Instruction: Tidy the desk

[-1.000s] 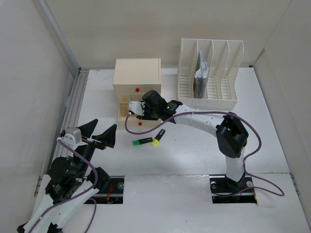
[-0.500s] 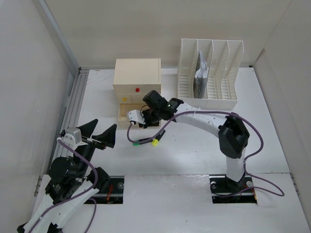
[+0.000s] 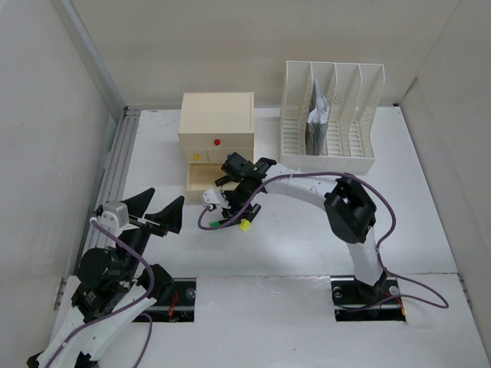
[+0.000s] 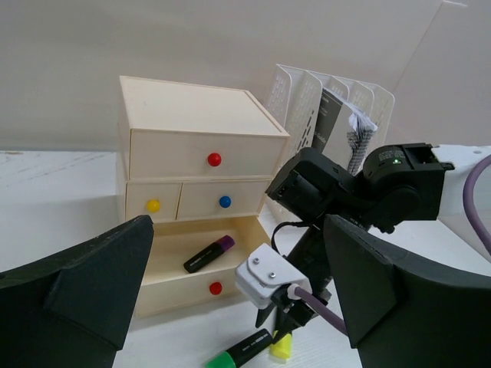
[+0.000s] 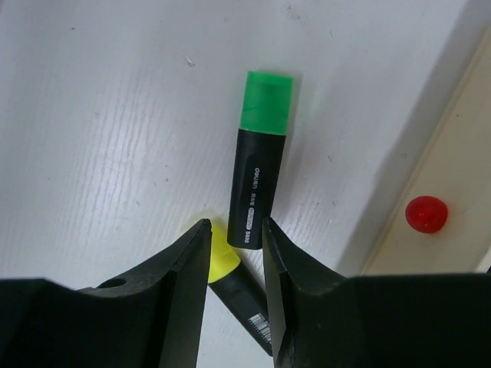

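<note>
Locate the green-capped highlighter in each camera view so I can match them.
Top external: green-capped highlighter just left of centre.
Left wrist: bottom edge, centre.
Right wrist: centre, cap pointing up.
Shared landmark: yellow-capped highlighter beside it.

The white desk (image 3: 430,207) carries a green highlighter (image 5: 257,161) lying just past the fingertips of the right gripper (image 5: 234,230), with a yellow highlighter (image 5: 222,264) between them. A beige drawer box (image 3: 217,123) stands just beside the fingers, and a white file rack (image 3: 330,149) well apart.

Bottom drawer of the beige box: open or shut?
Open: the bottom drawer sticks out, a purple highlighter lying inside.
</note>
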